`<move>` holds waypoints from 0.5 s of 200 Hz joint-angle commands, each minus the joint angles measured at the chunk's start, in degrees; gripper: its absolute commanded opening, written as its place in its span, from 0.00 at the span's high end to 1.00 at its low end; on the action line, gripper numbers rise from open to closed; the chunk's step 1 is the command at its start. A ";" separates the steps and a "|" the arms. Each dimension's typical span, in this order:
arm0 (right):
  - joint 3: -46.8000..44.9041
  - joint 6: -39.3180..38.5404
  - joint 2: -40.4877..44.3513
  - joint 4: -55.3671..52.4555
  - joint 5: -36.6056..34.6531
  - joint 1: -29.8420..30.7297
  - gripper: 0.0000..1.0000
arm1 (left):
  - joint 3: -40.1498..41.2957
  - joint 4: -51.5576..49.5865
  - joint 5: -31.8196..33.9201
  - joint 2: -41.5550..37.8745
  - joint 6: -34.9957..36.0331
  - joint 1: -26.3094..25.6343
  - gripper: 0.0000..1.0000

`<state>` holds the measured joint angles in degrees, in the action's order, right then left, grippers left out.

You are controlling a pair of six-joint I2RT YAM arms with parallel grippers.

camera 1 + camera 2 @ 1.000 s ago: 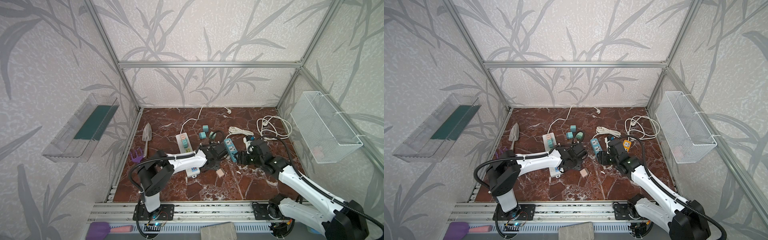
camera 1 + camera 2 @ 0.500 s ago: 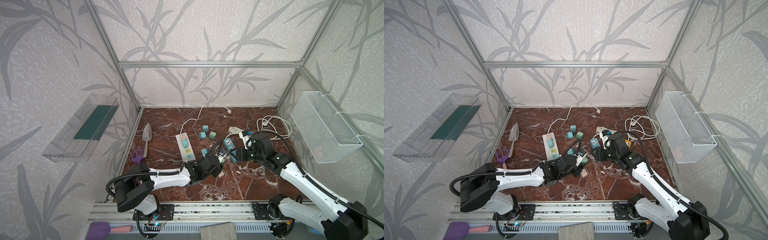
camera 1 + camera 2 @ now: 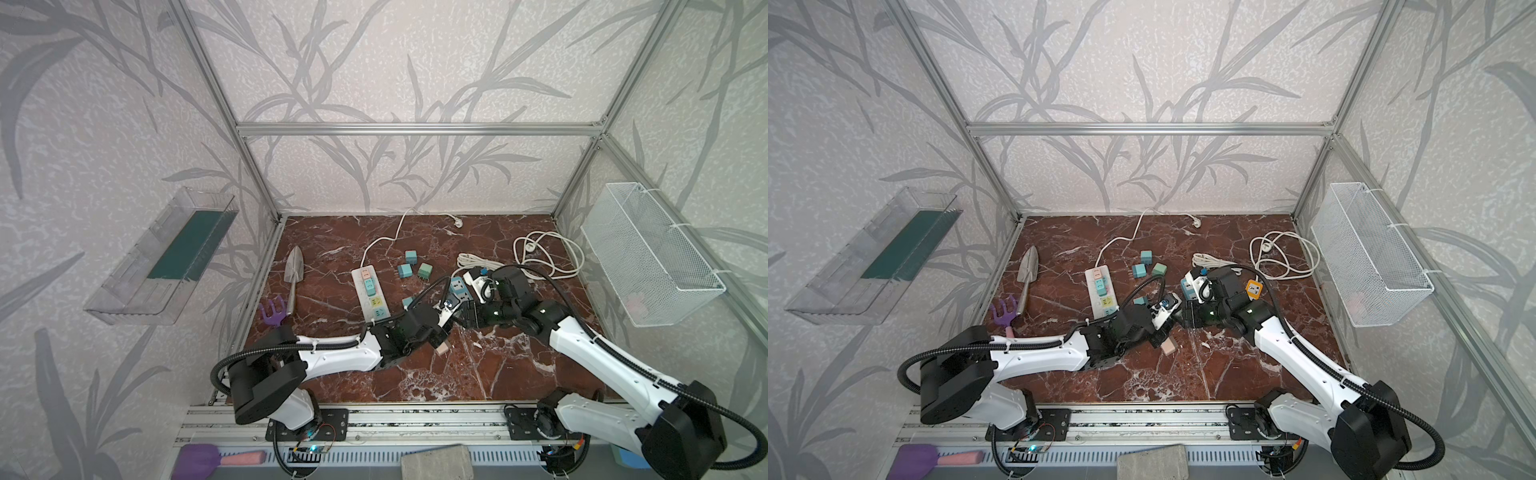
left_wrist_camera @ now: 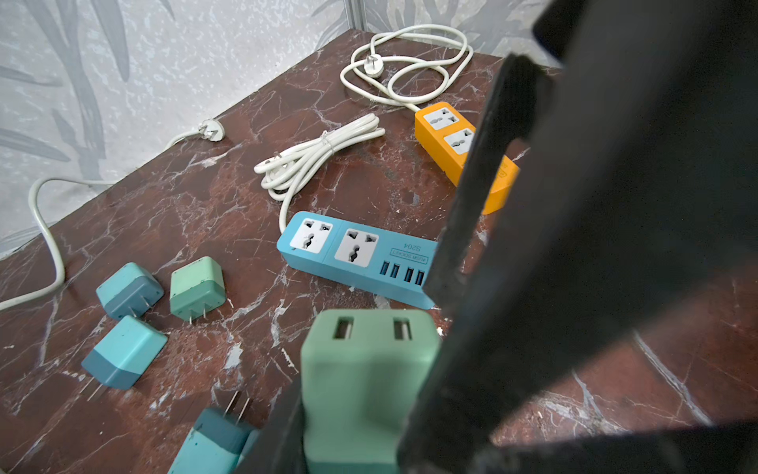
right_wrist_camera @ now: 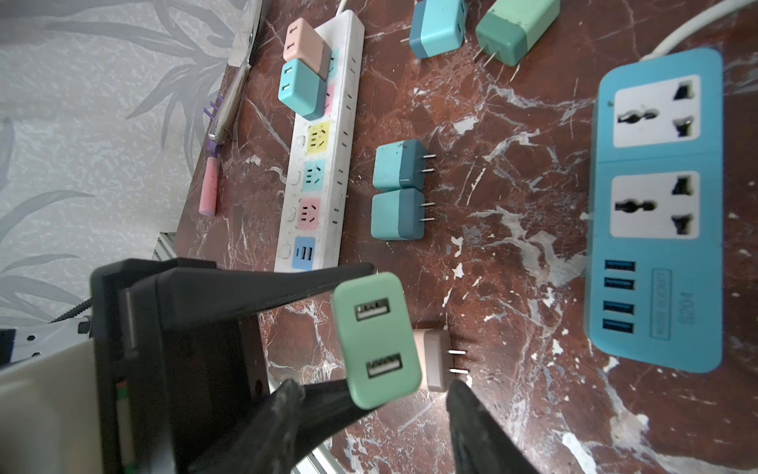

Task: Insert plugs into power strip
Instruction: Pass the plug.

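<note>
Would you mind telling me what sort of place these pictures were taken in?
Probably a robot test cell: an aluminium frame holds wallpapered panels, and the left arm and right arm are bolted to a rail fronting the marble-look tabletop.

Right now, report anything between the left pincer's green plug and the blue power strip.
Nothing lies between the green plug and the blue power strip; both sockets are empty. The open right pincer hangs close by the plug; a pink plug lies under it.
</note>
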<state>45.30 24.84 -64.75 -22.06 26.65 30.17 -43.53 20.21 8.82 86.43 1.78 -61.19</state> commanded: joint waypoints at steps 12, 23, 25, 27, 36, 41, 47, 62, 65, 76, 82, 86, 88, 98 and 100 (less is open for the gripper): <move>0.91 0.16 -1.57 2.75 3.23 0.27 0.47 | -0.29 1.17 -2.15 -1.90 0.02 -1.02 1.00; 0.93 0.27 -2.09 3.33 3.73 0.32 0.50 | 0.35 1.90 -2.18 -2.25 -0.12 -1.02 1.00; 0.93 0.29 -2.19 3.38 3.81 0.28 0.50 | 0.43 2.00 -2.24 -2.28 -0.20 -1.10 1.00; 0.95 0.34 -2.28 3.53 3.90 0.25 0.51 | 0.52 1.98 -2.23 -2.36 -0.27 -1.10 1.00; 0.84 0.55 -2.69 4.23 4.42 0.30 0.56 | 0.63 2.10 -2.29 -2.57 -0.33 -1.13 1.00; 0.84 0.60 -2.84 4.48 4.80 0.32 0.59 | 0.63 1.87 -2.40 -2.74 -0.30 -1.15 1.00; 0.89 0.68 -3.05 4.66 5.34 0.27 0.62 | 0.68 1.61 -2.41 -2.89 -0.31 -1.23 1.00; 1.06 0.67 -3.14 4.62 5.95 0.28 0.76 | 0.90 1.41 -1.88 -3.30 -0.20 -1.28 1.00; 1.03 0.65 -3.04 4.50 5.91 0.30 0.77 | 0.97 1.49 -1.54 -3.38 -0.19 -1.27 1.00; 0.98 0.47 -2.46 4.06 5.71 0.33 0.86 | 1.13 1.29 -0.71 -3.53 0.18 -1.25 1.00; 0.85 0.47 -2.10 4.05 5.65 0.40 0.90 | 1.32 1.36 -0.29 -3.57 0.26 -1.22 1.00; 0.77 0.47 -1.86 4.00 5.48 0.41 0.93 | 1.38 1.37 -0.05 -3.58 0.26 -1.27 1.00; 0.72 0.47 -1.76 3.99 5.44 0.41 0.95 | 1.35 1.36 0.16 -3.56 0.18 -1.23 0.99; 0.61 0.47 -1.39 4.05 5.34 0.46 1.00 | 1.37 1.28 1.14 -3.55 -0.09 -1.23 0.88; 0.52 0.47 -1.36 4.11 5.34 0.42 1.00 | 1.30 1.20 1.43 -3.55 -0.09 -1.24 0.86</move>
<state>45.30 23.07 -67.53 -19.40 30.63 30.13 -42.41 19.81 7.16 84.20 1.28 -61.95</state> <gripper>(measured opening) 0.279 0.415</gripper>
